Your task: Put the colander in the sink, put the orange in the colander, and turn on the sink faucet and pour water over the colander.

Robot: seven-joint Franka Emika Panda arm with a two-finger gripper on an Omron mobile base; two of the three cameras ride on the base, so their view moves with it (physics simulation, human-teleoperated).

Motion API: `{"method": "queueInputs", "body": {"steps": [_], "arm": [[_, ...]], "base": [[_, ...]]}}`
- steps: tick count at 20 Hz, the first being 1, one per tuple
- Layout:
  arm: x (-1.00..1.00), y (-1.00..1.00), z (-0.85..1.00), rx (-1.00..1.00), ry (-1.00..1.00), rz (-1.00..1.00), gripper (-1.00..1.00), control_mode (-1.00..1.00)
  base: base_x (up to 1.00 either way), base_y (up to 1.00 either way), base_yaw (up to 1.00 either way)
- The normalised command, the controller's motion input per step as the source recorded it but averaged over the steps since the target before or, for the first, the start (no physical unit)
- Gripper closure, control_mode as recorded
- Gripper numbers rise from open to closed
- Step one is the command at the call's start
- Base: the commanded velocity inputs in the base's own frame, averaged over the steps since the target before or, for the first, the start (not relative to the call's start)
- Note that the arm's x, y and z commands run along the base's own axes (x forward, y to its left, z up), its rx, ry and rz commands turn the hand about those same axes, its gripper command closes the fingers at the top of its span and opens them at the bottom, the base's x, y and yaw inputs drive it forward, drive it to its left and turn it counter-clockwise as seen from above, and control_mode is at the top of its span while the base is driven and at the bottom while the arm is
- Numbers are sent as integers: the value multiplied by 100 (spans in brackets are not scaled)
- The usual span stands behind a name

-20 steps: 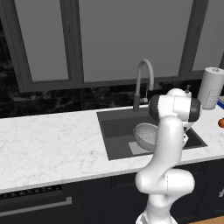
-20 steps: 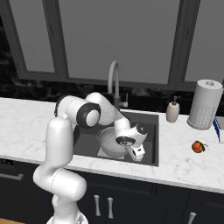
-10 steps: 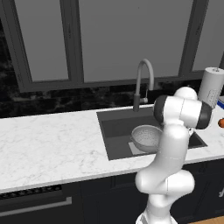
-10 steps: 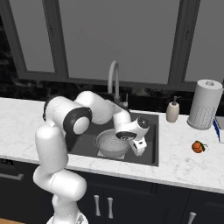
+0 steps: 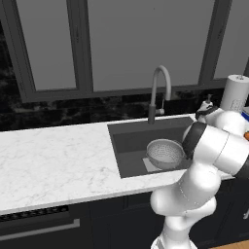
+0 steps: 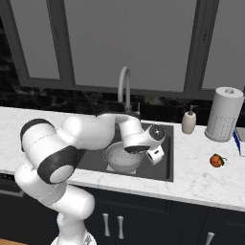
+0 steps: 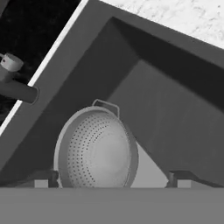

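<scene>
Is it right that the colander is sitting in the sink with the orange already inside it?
Not quite. The colander does sit in the sink, but it holds nothing, as the hand view shows. The orange lies on the counter to the right of the sink, seen in the right base view.

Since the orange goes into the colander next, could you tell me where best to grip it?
Probably across the orange's round middle, coming from straight above with open fingers: it sits alone on the counter, right of the sink, sides clear, dark stem spot up.
</scene>
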Motion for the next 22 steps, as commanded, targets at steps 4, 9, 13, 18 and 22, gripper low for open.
{"method": "queueInputs", "body": {"steps": [4,9,13,18,22], "arm": [[-65,0,86,-14,-24,0,-100,-100],[-61,0,70,-27,-5,-1,-100,-100],[-38,-14,37,-44,7,-5,-100,-100],[-26,-29,32,-36,20,-11,-100,-100],[-15,-83,3,4,13,-34,-100,-100]], "base": [[0,0,0],[0,0,0],[0,0,0],[0,0,0],[0,0,0]]}}
